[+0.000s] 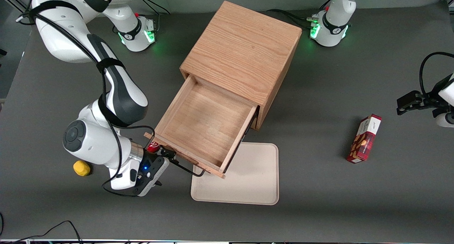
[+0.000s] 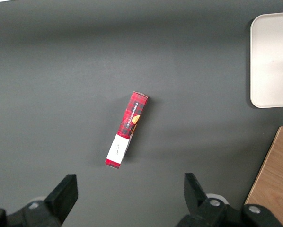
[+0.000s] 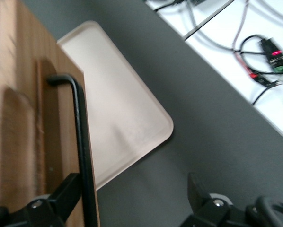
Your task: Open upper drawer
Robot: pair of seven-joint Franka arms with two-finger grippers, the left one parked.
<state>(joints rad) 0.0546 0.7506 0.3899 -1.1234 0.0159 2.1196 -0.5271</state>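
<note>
Now upper drawer (image 1: pixel 204 125) stands open, seemingly empty; gripper (image 1: pixel 166 158) spread at its handle (image 3: pixel 82 151).

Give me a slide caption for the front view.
Upper drawer pulled well out over the beige tray, the right arm's open tool at its black handle.

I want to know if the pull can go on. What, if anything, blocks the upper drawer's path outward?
Nothing visible does. The upper drawer overhangs the flat tray; the gripper is at its handle.
</note>
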